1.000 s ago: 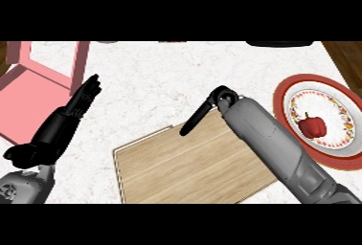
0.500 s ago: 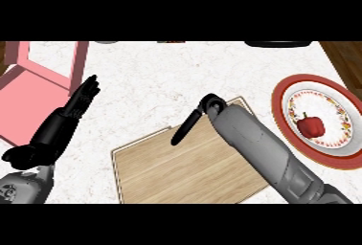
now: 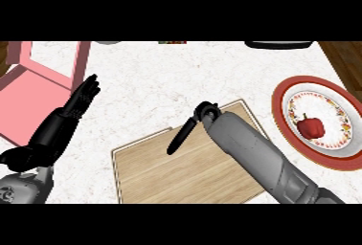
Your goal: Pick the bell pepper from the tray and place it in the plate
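Bell pepper (image 3: 310, 126) sits in the red-rimmed plate (image 3: 283, 97) at right, apart from both hands. Right hand (image 3: 185, 132) over the wooden tray (image 3: 184, 177), fingers straight, holding nothing. Left hand (image 3: 79, 102) open at left beside a pink box (image 3: 32, 93).

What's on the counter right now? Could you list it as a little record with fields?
bell pepper: red, lying in the plate
plate: red-rimmed, at the view's right
tray: wooden, nothing on it but the right forearm above
right hand: open, fingers straight, over the tray
left hand: open, resting at the view's left
pink box: far left
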Motion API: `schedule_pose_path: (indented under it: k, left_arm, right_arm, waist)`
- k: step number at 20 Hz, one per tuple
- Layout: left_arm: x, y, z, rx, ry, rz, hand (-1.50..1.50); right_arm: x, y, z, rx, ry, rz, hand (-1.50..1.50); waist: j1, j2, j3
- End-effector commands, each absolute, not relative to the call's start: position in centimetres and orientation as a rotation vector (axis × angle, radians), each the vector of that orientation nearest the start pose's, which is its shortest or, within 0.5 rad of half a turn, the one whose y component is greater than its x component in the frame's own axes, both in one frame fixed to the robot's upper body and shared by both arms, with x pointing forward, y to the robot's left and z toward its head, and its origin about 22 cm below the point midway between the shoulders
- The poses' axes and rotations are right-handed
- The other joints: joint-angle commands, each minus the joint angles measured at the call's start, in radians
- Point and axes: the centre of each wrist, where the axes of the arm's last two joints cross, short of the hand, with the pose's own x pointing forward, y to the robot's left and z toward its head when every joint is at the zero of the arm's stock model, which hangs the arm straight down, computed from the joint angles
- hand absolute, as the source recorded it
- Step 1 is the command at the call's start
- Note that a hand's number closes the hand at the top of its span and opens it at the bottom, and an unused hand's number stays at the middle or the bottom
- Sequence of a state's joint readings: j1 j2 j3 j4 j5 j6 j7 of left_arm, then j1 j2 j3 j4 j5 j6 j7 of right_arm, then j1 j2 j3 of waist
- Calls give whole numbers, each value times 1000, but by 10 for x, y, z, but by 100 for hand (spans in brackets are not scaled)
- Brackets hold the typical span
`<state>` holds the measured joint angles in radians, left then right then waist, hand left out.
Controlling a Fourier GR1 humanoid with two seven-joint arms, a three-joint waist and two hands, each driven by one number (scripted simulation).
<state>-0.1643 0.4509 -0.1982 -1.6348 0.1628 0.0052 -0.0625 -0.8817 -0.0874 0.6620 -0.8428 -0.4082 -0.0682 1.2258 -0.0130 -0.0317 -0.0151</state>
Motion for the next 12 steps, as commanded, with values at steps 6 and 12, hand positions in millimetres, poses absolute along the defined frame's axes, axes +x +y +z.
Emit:
schedule_pose_path:
  k: [6, 12]
  left_arm:
    - [277, 263, 82, -1, -1770, -443, 0]
    - [272, 269, 73, 14, -1753, -454, 0]
  right_arm:
    - [325, -19, 22, -68, -67, 798, 150]
    - [320, -10, 28, -146, -120, 839, 150]
  waist:
    - [14, 27, 14]
    - [11, 24, 14]
